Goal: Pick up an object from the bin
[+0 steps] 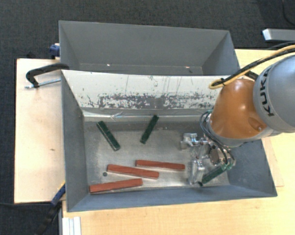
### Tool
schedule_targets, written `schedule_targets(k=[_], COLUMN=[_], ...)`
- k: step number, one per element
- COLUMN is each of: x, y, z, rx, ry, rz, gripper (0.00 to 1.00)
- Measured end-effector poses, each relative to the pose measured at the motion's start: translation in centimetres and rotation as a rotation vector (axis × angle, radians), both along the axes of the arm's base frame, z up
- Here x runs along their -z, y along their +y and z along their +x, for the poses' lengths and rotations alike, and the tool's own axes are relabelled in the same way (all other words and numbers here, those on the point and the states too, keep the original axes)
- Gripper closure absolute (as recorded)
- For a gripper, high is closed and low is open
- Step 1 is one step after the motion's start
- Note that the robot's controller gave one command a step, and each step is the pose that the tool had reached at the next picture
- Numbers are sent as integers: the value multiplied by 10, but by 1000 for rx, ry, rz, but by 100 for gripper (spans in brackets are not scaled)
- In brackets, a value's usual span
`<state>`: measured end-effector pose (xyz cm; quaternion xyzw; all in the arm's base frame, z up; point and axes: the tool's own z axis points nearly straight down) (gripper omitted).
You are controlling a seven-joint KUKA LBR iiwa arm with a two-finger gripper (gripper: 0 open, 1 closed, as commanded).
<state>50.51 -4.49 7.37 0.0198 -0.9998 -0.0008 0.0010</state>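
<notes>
Nearest, along the near wall of the bin (pixel 71 146), lie three red sticks (pixel 132 172) at about 7 o'clock from the floor's middle. They are close together and all lie roughly along the 9-to-3 line. The nearest one rises a little toward 3.

Just to 3 o'clock of them, at about 4 o'clock on the floor, the tool (pixel 198 173) is low in the near right corner. A short green stick (pixel 217 173) lies right against it on its 3 o'clock side. Its long axis runs from 8 o'clock up to 2 o'clock, the near end by the front wall and the far end under the orange wrist cover. I cannot tell whether the tool is released or clenched, nor whether this stick is in its grasp or only lying beside it.

By my judgement the task is at the grasp itself: the tool is down at floor level by a stick, and nothing is lifted yet. Closing, if not done, and raising the stick clear of the bin are left.

Farther back, at 10 to 11 o'clock, are two dark green sticks (pixel 108 135), well apart from the tool. The left one points 11 to 5, the right one 1 to 7.
</notes>
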Motion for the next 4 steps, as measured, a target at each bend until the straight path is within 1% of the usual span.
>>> schedule_targets(k=[1,2,3,4], x=[-8,4,4,-151], y=[40,37,37,20], z=[13,-14,-14,13], rx=[-346,-101,-101,-97], ry=[-9,-2,-2,-10], rz=[-1,0,0,-2], gripper=[0,100,100,100])
